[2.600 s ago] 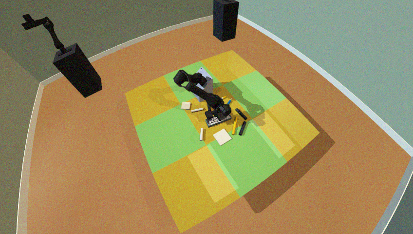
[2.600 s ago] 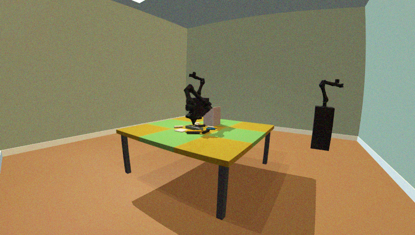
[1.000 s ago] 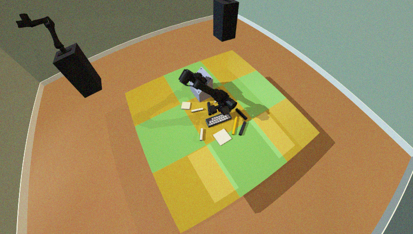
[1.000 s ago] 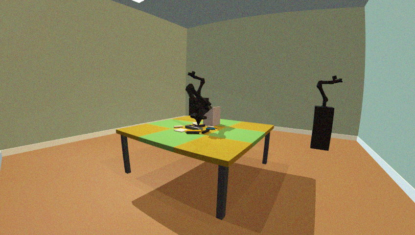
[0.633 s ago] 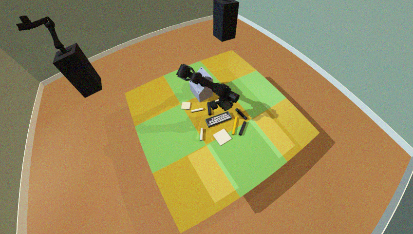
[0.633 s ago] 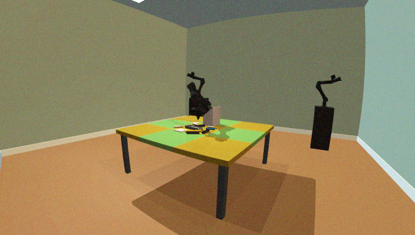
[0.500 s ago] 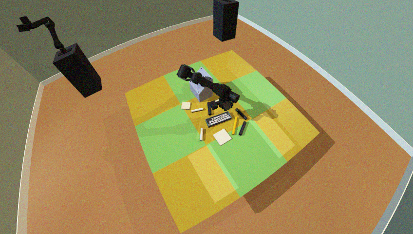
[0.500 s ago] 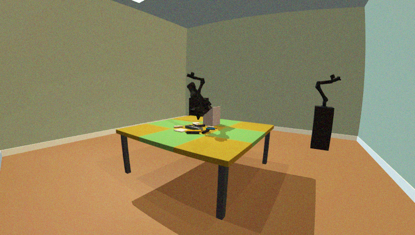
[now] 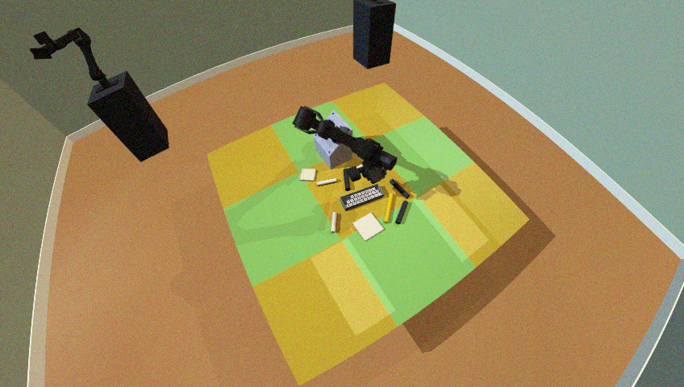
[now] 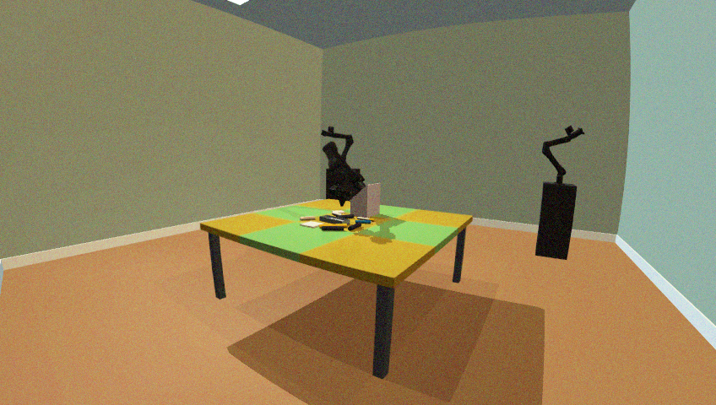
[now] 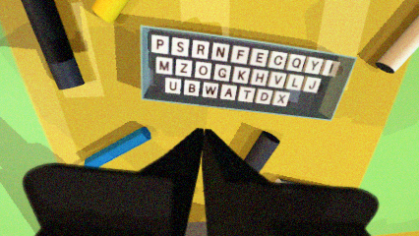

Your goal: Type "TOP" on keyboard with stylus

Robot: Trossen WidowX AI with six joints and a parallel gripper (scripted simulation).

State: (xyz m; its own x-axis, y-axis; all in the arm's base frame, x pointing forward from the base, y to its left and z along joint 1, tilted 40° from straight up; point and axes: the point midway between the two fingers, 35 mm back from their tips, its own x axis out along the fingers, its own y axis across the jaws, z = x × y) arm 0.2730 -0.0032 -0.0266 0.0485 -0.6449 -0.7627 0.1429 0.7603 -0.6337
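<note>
The keyboard (image 9: 362, 197) (image 10: 333, 219) (image 11: 310, 108) lies on the table with its letters upright in the wrist view. The P key (image 11: 159, 44) is at the top left, the O key (image 11: 203, 69) in the middle row and the T key (image 11: 247, 95) in the bottom row. My gripper (image 10: 342, 203) (image 11: 203, 135) is shut with nothing between its tips, raised above the table on the near side of the keyboard in the wrist view. A blue stick (image 11: 118, 147) lies left of the tips. Several sticks lie around; I cannot tell which is the stylus.
A dark stick (image 11: 263, 149) lies right of the tips. Another dark stick (image 9: 399, 188) (image 11: 46, 39) and a yellow stick (image 9: 389, 207) (image 11: 109, 7) lie past the keyboard's P end. A white stick (image 9: 333, 222) (image 11: 403, 44) lies past the other end. A pale square (image 9: 369, 226) lies beyond.
</note>
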